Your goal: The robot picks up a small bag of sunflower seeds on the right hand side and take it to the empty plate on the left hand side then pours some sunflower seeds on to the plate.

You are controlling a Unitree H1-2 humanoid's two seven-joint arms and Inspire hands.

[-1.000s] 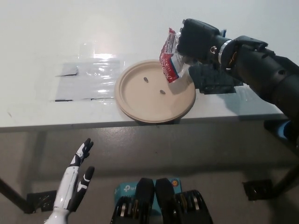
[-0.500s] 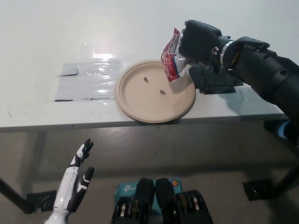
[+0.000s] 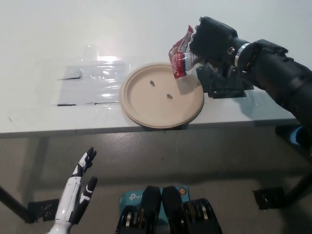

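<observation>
A beige round plate [image 3: 146, 100] lies at the table's front edge with two dark sunflower seeds [image 3: 169, 96] on it. My black right hand [image 3: 213, 37] is shut on a small red and white seed bag [image 3: 181, 58], held tilted over the plate's upper right rim. The bag hangs left of and below the hand, above the plate. My white left hand [image 3: 77, 194] rests low at the lower left, below the table, fingers apart and holding nothing.
A clear plastic sheet [image 3: 90, 80] lies on the white table [image 3: 44, 117] left of the plate. A black object [image 3: 222, 84] sits on the table just right of the plate, under my right arm.
My right hand has shifted a little right with the bag, and the bag has tipped more upright over the plate's rim. The left hand has hardly moved.
</observation>
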